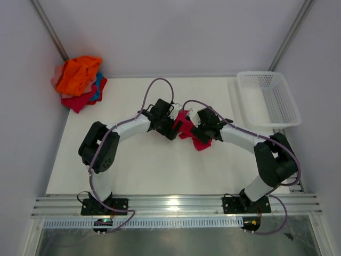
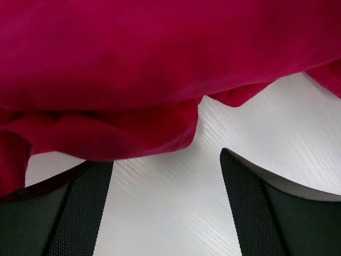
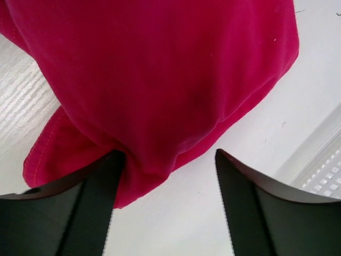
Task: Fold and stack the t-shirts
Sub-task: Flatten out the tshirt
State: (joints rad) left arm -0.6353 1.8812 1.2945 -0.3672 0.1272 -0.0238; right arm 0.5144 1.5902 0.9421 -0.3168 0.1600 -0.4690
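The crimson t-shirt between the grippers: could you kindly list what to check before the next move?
1. Left gripper open: ok, cloth lies beyond its fingertips.
2. Right gripper open: ok, a fold of the crimson t-shirt sits between its jaws.
3. Shirt flat: not ok, bunched.
4. Part near the jaws, hem or sleeve: cannot tell.
5. Pile of other t-shirts apart from both grippers: ok.

White mesh basket (image 1: 269, 98) (far right) on white table (image 1: 160, 168).
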